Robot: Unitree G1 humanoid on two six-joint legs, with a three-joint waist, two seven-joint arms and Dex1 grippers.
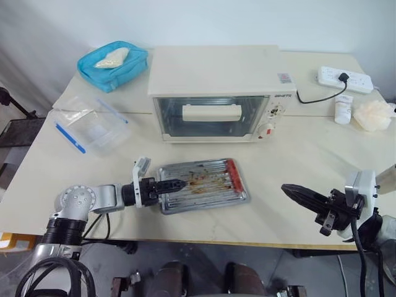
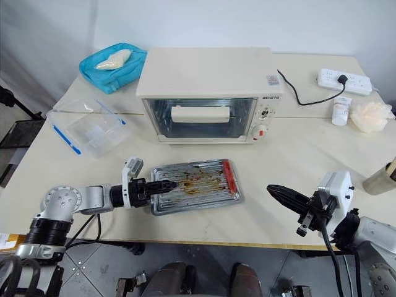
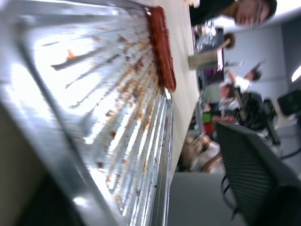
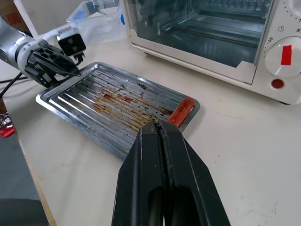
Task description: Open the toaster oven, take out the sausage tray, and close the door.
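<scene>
The cream toaster oven [image 1: 213, 68] stands at the back middle of the table. Its glass door [image 1: 210, 124] is shut, the white handle bar across it. The silver sausage tray [image 1: 207, 193] lies flat on the table in front of the oven. One red sausage [image 1: 234, 175] lies along its right end. My left gripper [image 1: 176, 184] reaches level over the tray's left edge, open, with the rim between its jaws. At the front right my right gripper [image 1: 291, 190] hangs above the table, shut and empty, pointing toward the tray.
A clear plastic box with a blue strip [image 1: 86, 127] sits left of the oven, a blue pouch [image 1: 112, 64] behind it. At the back right are a power strip [image 1: 344, 78], a small white bottle [image 1: 343, 111] and a white crumpled wad [image 1: 373, 114].
</scene>
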